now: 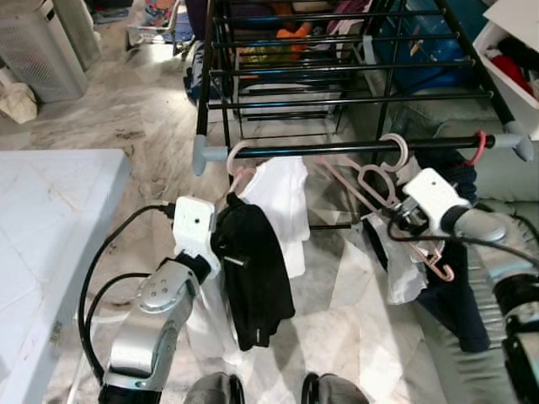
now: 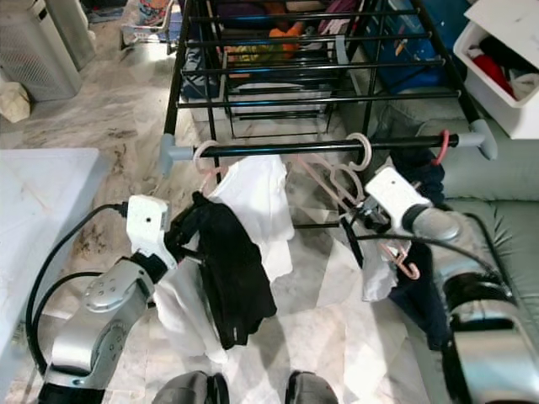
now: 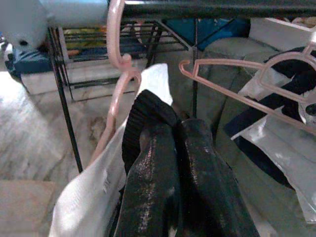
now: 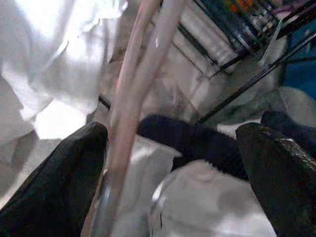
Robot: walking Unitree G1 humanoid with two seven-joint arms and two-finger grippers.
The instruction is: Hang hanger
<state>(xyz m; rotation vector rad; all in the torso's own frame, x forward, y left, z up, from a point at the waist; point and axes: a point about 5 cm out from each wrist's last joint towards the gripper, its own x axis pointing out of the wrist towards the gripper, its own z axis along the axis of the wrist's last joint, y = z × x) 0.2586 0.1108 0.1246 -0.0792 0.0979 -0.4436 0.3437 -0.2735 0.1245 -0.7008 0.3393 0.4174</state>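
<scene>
Pink plastic hanger (image 1: 370, 181); matt black metal rail (image 1: 354, 148); glossy marble floor (image 1: 135, 109).

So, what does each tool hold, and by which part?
Left tool: shut on black garment, at its top edge. Right tool: open around pink plastic hanger, not gripping.

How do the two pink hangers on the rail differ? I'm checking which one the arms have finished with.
The left pink hanger carries a white garment; the right pink hanger is bare. The left gripper is shut on a black garment beside the left hanger; the right gripper is open around the right hanger. Both hook over the black rail.
</scene>
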